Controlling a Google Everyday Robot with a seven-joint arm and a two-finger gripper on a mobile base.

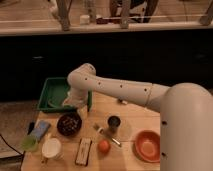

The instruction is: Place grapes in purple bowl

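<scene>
Tool [75, 101] sits at the green tray's [50, 85] edge, just above the purple bowl [69, 123]; can't tell its state. Bowl seems to hold dark contents, possibly grapes; release unconfirmed.

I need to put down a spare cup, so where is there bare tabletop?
Bare wood shows between the dark cup and the orange bowl, and behind them, under the arm. The left half is crowded: purple bowl, white cup, blue item, remote-like bar, orange fruit. The gripper hangs by the green tray.
</scene>
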